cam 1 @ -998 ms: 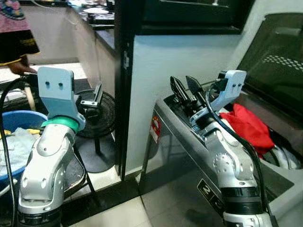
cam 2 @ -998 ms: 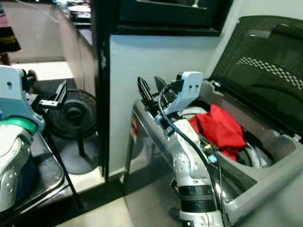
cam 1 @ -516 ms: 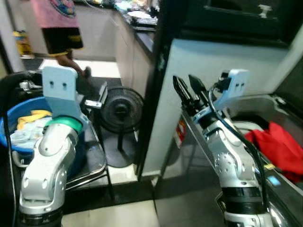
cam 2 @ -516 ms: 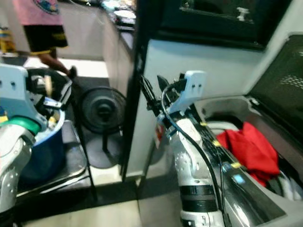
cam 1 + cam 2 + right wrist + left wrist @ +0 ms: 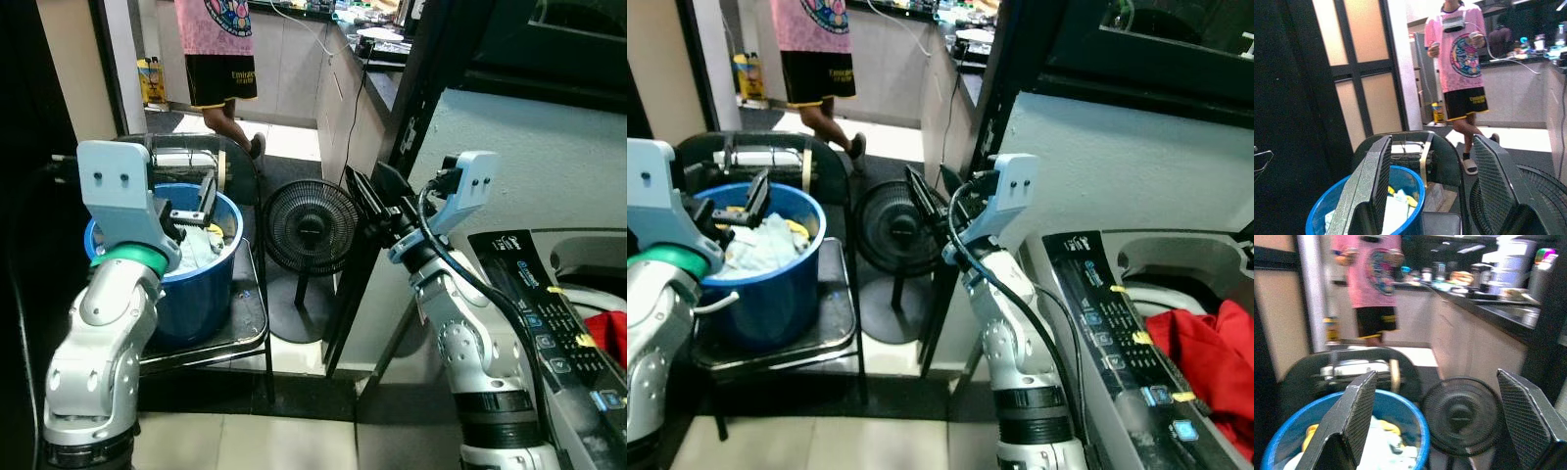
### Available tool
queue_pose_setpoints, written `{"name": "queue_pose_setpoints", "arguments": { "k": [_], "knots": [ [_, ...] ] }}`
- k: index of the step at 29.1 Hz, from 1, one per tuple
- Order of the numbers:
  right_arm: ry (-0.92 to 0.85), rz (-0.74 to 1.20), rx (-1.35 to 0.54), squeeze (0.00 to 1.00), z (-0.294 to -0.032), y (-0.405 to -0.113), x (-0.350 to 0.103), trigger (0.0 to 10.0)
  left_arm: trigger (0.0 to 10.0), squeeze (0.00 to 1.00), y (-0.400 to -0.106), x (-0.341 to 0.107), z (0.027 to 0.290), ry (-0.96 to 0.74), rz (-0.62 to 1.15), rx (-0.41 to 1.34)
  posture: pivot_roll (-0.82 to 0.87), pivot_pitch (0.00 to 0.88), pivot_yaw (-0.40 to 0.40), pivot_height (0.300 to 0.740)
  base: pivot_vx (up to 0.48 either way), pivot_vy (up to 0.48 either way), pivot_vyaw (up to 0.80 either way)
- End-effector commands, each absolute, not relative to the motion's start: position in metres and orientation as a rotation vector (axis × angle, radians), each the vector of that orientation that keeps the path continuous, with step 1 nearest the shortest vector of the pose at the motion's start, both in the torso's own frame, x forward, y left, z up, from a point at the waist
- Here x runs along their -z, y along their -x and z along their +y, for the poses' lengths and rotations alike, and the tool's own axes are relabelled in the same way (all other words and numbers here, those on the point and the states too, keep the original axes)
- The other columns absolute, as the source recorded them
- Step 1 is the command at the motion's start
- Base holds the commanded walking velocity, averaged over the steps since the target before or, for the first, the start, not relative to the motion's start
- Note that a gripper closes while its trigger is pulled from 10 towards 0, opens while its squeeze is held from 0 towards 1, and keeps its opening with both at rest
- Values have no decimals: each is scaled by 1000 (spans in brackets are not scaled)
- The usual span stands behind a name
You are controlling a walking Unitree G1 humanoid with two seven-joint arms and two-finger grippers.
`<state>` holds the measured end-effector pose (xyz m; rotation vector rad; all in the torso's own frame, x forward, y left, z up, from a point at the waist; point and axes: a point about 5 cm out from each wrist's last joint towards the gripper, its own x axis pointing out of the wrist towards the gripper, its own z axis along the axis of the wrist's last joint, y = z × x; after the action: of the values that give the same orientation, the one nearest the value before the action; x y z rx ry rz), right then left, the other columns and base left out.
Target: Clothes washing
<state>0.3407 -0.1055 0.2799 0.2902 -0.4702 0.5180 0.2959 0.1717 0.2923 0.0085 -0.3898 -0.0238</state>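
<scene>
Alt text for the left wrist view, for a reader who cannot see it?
Open left gripper aimed at a blue bucket of clothes on a dark chair, a black floor fan beside it. A person stands by the kitchen counter behind.

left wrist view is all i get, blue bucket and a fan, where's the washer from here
Observer: The washing machine stands on the robot's right, past the fan.
Operator: anything in it yet
Observer: A red garment lies in the drum opening.
Operator: what's the bucket sitting on
Observer: The blue bucket sits on a dark chair, with pale clothes inside.
Operator: right arm busy?
Observer: The right gripper is open and holds nothing, raised in front of the fan. The left gripper is open in front of the bucket.
</scene>
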Motion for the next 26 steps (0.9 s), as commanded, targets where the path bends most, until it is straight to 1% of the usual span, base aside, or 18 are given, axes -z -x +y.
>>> {"name": "queue_pose_setpoints", "arguments": {
  "k": [1,4,6,7,8,9,11,12,13,14,15,17,19,20,21,22,24,26],
  "knots": [
    [-283,-460,-517,0,-105,-340,-277,10000,10000,0,-295,-290,172,-4,-384,21,18,9,-83,740,0,480,0],
    [-265,-453,-523,0,-103,-339,-275,10000,10000,0,-295,-288,173,-2,-379,17,17,10,-84,740,0,480,0],
    [-193,-421,-518,0,-101,-340,-269,10000,10000,0,-296,-283,174,3,-366,13,16,10,-85,740,0,480,0],
    [-193,-421,-518,0,-101,-340,-269,10000,10000,0,-296,-283,174,3,-366,13,16,10,-85,740,0,480,0],
    [-129,-389,-513,0,-100,-342,-263,10000,10000,0,-296,-278,174,2,-354,11,14,9,-85,740,0,480,0],
    [-129,-389,-513,0,-100,-342,-263,10000,10000,0,-296,-278,174,2,-354,11,14,9,-85,740,0,480,0],
    [-11,-268,-481,0,-100,-348,-239,10000,10000,0,-300,-242,179,34,-237,-18,12,6,-99,740,0,0,0],
    [-11,-268,-481,0,-100,-348,-239,10000,10000,0,-300,-242,179,34,-237,-18,12,6,-99,740,0,0,0],
    [25,-221,-474,0,-101,-350,-230,10000,10000,0,-301,-223,181,51,-181,-33,9,3,-100,740,0,0,0],
    [25,-221,-474,0,-101,-350,-230,10000,10000,0,-301,-223,181,51,-181,-33,9,3,-100,740,0,0,0],
    [33,-187,-468,0,-101,-351,-221,10000,10000,0,-300,-204,184,47,-120,-49,9,3,-100,740,0,0,0],
    [33,-187,-468,0,-101,-351,-221,10000,10000,0,-300,-204,184,47,-120,-49,9,3,-100,740,0,0,0],
    [83,-96,-464,0,-102,-351,-195,10000,10000,0,-299,-172,187,16,-15,-66,22,0,-100,740,0,0,0],
    [83,-96,-464,0,-102,-351,-195,10000,10000,0,-299,-172,187,16,-15,-66,22,0,-100,740,0,0,0],
    [110,-57,-468,0,-102,-349,-183,10000,10000,0,-298,-160,188,9,25,-69,22,0,-100,740,0,0,0],
    [92,-20,-465,0,-102,-347,-172,10000,10000,0,-297,-150,190,-6,60,-71,28,0,-76,740,0,0,0],
    [67,-9,-452,0,-102,-347,-164,10000,10000,0,-295,-140,193,-32,92,-71,35,0,-58,740,0,0,0],
    [46,-9,-441,0,-102,-346,-160,10000,10000,0,-294,-135,195,-51,108,-71,35,0,-58,740,0,0,0]
  ]
}}
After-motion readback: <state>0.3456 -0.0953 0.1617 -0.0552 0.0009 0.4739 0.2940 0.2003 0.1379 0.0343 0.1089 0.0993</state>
